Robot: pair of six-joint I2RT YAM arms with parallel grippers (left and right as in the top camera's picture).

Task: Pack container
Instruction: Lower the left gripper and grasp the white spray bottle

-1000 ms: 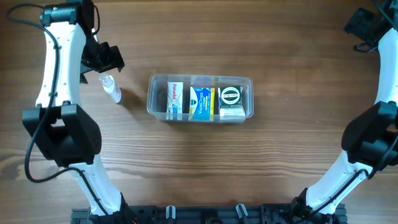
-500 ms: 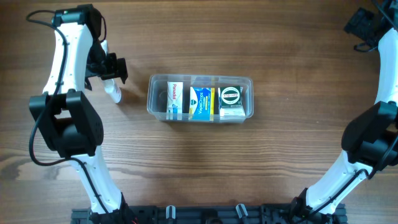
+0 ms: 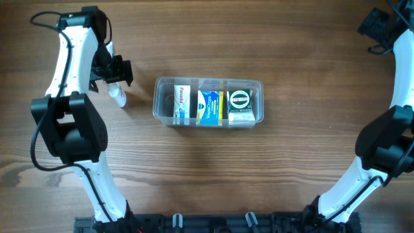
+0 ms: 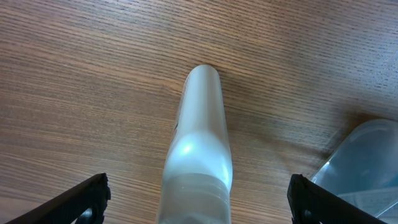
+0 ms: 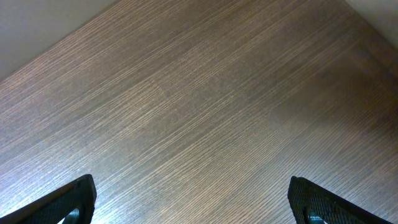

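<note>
Container point(image 3: 208, 102) is sitting in the middle of the desk point(image 3: 291, 168), and it is holding boxes that are standing side by side. A small bottle point(image 4: 198, 143) is standing upright on the desk, near the left end of the container but not touching it.

Your left tool point(image 3: 114, 72) is hanging over the bottle. Its fingers point(image 4: 84, 198) are spreading wide, one on each side of the bottle, and they are not touching it. Your right tool point(image 5: 193, 199) is waiting far away at the back corner, also spreading wide and holding nothing.

Watch out here. The bottle is round and smooth, so I think it may be tipping over if one finger is touching it first. Closing near its thin end may be making it slip or spin out. The bottle is standing close to the container, so a bump may be pushing the container too. The free spot at the left end is looking small, so the bottle may be catching on the rim.

Counting now: one container, three boxes inside it, one bottle outside it, and two tools.
</note>
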